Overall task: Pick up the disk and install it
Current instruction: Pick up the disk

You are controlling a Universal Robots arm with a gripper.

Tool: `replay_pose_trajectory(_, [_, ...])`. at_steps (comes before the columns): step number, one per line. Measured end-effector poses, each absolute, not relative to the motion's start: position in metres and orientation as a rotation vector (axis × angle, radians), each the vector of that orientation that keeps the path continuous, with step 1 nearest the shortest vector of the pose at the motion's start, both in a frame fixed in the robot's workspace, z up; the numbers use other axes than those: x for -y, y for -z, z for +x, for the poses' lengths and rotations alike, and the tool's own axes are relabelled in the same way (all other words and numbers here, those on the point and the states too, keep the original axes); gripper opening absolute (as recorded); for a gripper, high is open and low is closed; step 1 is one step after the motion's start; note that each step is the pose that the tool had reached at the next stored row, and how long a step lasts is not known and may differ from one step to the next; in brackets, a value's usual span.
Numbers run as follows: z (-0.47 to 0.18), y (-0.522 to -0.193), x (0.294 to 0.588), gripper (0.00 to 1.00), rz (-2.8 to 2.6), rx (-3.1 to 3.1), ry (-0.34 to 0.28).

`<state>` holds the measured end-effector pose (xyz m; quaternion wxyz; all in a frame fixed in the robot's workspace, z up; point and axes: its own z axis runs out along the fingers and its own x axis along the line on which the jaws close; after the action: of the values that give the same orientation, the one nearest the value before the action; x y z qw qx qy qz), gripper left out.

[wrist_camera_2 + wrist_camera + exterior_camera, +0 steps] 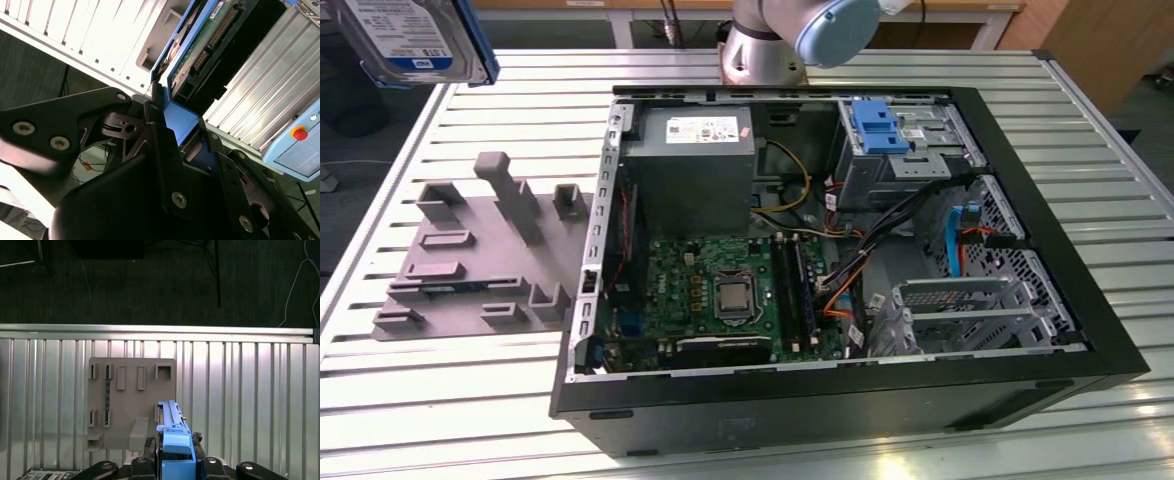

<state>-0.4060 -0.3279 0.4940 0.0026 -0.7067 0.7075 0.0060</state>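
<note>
The disk (411, 38) hangs high above the table at the exterior view's top left, showing its white-and-blue label and a blue side rail. In the second wrist view my gripper (181, 131) is shut on the disk's blue rail end, and the disk (210, 40) shows its green circuit-board underside beyond the black fingers (156, 120). The first wrist view has the disk (171, 422) edge-on, rising from my gripper (176, 462) above the grey holder.
An open black computer case (1067, 330) lies on the slatted aluminium table (1107, 150); it holds a motherboard, a grey power supply (687, 160), a blue bracket (874, 125) and metal drive cages (974, 310). A grey slotted holder (480, 250) stands left of the case.
</note>
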Motion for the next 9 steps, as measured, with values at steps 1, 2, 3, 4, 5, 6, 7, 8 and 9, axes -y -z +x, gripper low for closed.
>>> replay_pose_trajectory(1, [-0.4054, -0.494, 0.3279, 0.36, -2.217, -2.219, -0.019])
replay_pose_trajectory(2, [-0.4048, -0.4941, 0.3279, 0.36, -2.217, -2.219, -0.019])
replay_pose_trajectory(3, [-0.4041, -0.494, 0.3279, 0.36, -2.217, -2.219, -0.019])
replay_pose_trajectory(4, [-0.4034, -0.494, 0.3279, 0.36, -2.217, -2.219, -0.019])
replay_pose_trajectory(5, [-0.4026, -0.494, 0.3279, 0.36, -2.217, -2.219, -0.019])
replay_pose_trajectory(6, [-0.4018, -0.494, 0.3279, 0.36, -2.217, -2.219, -0.019])
replay_pose_trajectory(7, [-0.401, -0.494, 0.3279, 0.36, -2.217, -2.219, -0.019])
replay_pose_trajectory(8, [-0.4003, -0.494, 0.3279, 0.36, -2.217, -2.219, -0.019])
replay_pose_trajectory(9, [-0.3996, -0.494, 0.3279, 0.36, -2.217, -2.219, -0.019])
